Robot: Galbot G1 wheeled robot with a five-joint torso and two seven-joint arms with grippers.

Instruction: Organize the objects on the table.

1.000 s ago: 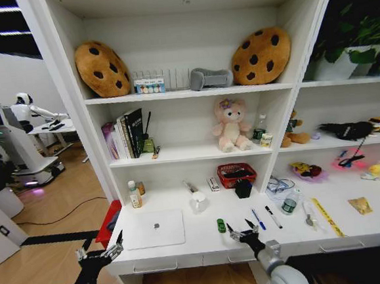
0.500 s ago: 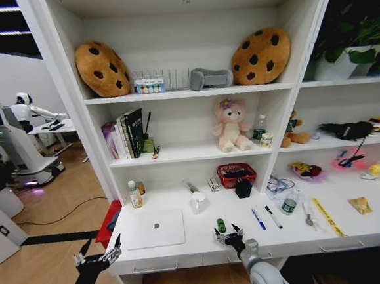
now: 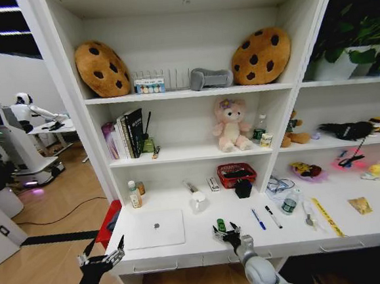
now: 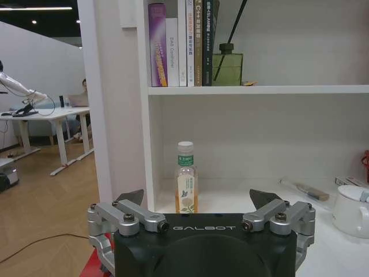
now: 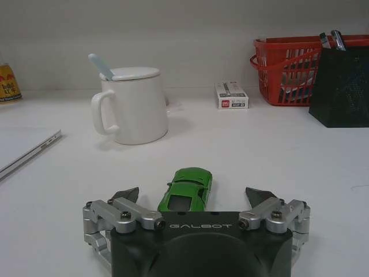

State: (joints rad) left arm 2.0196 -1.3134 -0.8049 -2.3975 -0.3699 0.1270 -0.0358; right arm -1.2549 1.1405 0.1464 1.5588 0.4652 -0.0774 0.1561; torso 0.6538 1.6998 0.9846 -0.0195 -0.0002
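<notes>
Right wrist view puts our right gripper (image 5: 192, 196) low over the long white surface (image 5: 300, 161), jaws spread wide apart with the tiny glossy green toy car (image 5: 187, 188) sitting between them, not yet touched. From the head view the car (image 3: 221, 225) rests near the front edge of the surface (image 3: 204, 243), between the closed silver laptop (image 3: 154, 228) and the blue pen (image 3: 257, 218), with the right gripper (image 3: 226, 232) right at it. Our left gripper (image 3: 102, 257) hangs off the surface's left end, jaws also apart and empty.

We judge the main risk to be the car's wheels: it lies angled rather than square to the jaws, so if one fingertip meets it first it could roll or swivel away, possibly toward the edge. Its smooth, rounded body may also squirt out under a squeeze. The white ceramic mug (image 5: 134, 105) with a spoon stands well beyond and seems safe.
</notes>
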